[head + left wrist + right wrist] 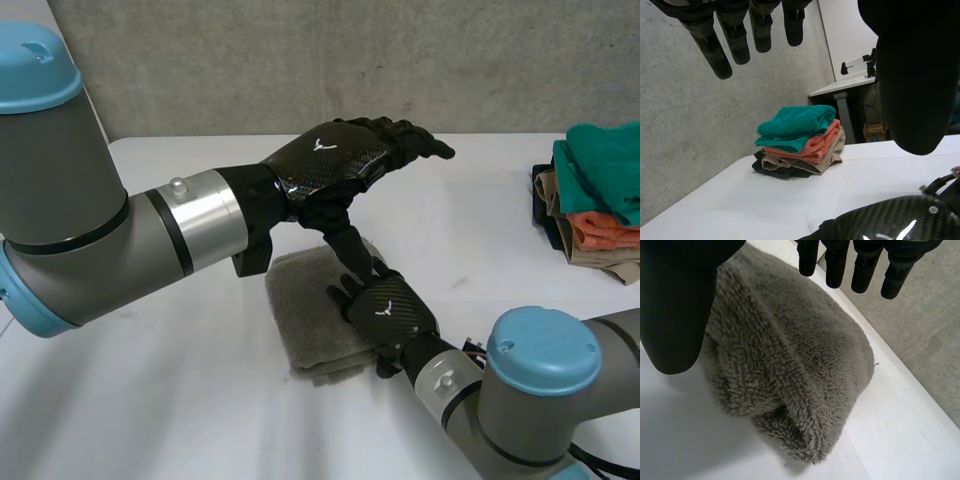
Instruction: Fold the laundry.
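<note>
Here, the fingers (862, 270) of the right hand (395, 305) are straight and spread, thumb apart, clamped on nothing, poised just over the folded grey towel (790, 365) that lies on the white bench (200, 400) in front of the robot. Above it hovers the left hand (335, 158), its fingers (735, 40) likewise straight and empty. The towel looks already folded into a thick pad, so the step is probably pressing it flat: lay the palm across the middle, keep the layers aligned, avoid dragging the folded edge. Well apart to the right sits 1 stack of folded laundry (598, 205), teal on top. No writing is readable; each hand's back carries only a small white emblem (321, 144).
</note>
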### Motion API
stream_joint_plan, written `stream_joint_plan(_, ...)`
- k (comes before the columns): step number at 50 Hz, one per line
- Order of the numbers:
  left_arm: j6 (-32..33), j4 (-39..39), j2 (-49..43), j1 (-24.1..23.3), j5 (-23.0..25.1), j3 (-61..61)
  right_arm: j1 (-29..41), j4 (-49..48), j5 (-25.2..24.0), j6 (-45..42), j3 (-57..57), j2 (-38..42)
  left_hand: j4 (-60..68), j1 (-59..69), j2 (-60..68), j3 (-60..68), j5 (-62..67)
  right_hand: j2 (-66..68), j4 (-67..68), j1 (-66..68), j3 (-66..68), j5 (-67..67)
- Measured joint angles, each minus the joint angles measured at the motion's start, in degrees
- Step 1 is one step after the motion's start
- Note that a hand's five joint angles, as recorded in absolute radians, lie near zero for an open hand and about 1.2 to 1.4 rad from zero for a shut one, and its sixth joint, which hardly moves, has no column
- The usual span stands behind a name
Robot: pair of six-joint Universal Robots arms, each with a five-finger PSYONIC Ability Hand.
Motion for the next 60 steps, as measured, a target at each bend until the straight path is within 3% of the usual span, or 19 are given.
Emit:
stream_joint_plan(10,-0.1,0.1,-0.7,-0.4,-2.0,-0.6,-0.2,-1.0,0.2,-0.2,-5.3,5.5,0.0,0.0,0.0,0.0,0.0,7.2,7.6,9.5,7.8,5.4)
stream_joint_plan(19,-0.1,0.2,-0.9,-0.4,-2.1,-1.1,-0.2,-0.7,0.0,-0.1,-9.4,6.5,0.0,0.0,0.0,0.0,0.0,7.8,8.7,10.3,8.9,8.2)
stream_joint_plan(22,-0.2,0.2,-0.9,-0.3,-2.0,-1.1,-0.1,-0.7,-0.1,0.0,-10.8,7.2,0.0,0.0,0.0,0.0,0.0,15.3,15.5,17.4,15.6,14.3)
stream_joint_plan(26,-0.3,0.2,-0.9,-0.2,-2.0,-1.1,-0.1,-0.6,-0.2,0.1,-13.5,9.0,0.0,0.0,0.0,0.0,0.0,43.3,42.5,42.3,42.7,40.0)
stream_joint_plan(28,-0.3,0.3,-0.9,-0.1,-2.0,-1.1,-0.1,-0.6,-0.3,0.1,-14.8,9.7,0.0,0.0,0.0,0.0,0.0,53.3,52.6,47.7,52.4,49.0)
stream_joint_plan(41,-0.4,0.6,-0.1,0.1,-2.0,0.0,-1.0,-0.7,-0.3,0.9,-25.4,8.9,0.0,0.0,0.0,0.0,0.0,54.0,56.1,47.8,53.5,50.1)
stream_joint_plan(50,-0.8,1.6,3.0,0.4,-2.1,1.5,-9.3,-2.5,2.0,1.0,-32.5,2.4,0.0,0.0,0.0,0.0,0.0,54.0,56.1,48.0,53.5,50.1)
stream_joint_plan(56,-2.1,3.0,4.8,0.5,-2.2,2.1,-23.0,-9.0,2.3,1.4,-34.7,-1.8,0.0,0.0,0.0,0.0,0.0,54.0,56.2,48.0,53.8,50.1)
stream_joint_plan(60,-3.0,3.3,4.9,0.4,-2.1,1.7,-31.6,-10.7,-0.3,2.8,-34.7,-1.5,0.0,0.0,0.0,0.0,0.0,54.0,56.2,48.0,53.9,50.1)
